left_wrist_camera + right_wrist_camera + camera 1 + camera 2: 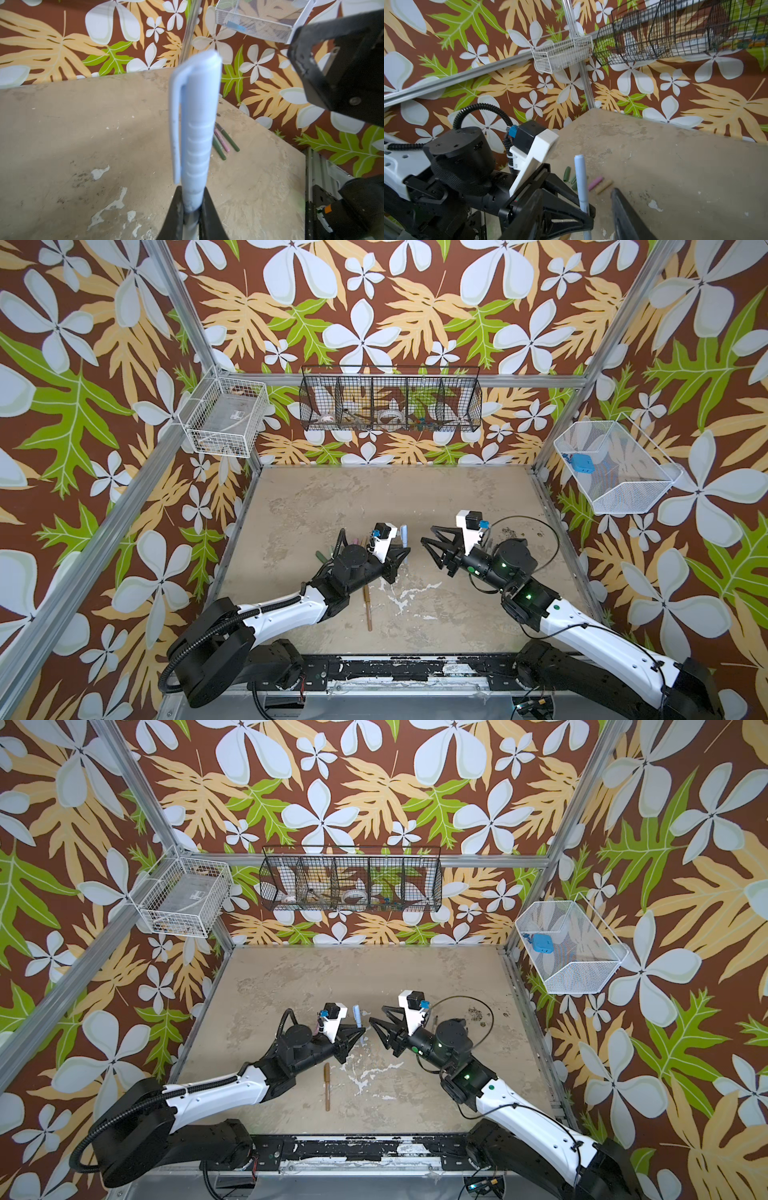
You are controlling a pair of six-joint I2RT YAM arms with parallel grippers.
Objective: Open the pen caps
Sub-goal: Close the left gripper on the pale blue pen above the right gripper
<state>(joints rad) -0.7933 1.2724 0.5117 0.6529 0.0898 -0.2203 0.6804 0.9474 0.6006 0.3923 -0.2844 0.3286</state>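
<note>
Worn beige tabletop [415, 497] inside floral-papered walls, a brown pen [368, 608] lying flat toward 6 o'clock of its middle. Clamped tight in the left gripper [402, 552], a light blue pen [404, 533], held just below its light blue cap [197, 108], the cap seated on the barrel; at 3 o'clock of that pen and clear of it, the right gripper [430, 552], jaws parted around nothing. At 9 o'clock of the held pen, partly behind the left arm: a loose green cap [566, 174], pink cap [595, 182] and beige cap [604, 186].
</note>
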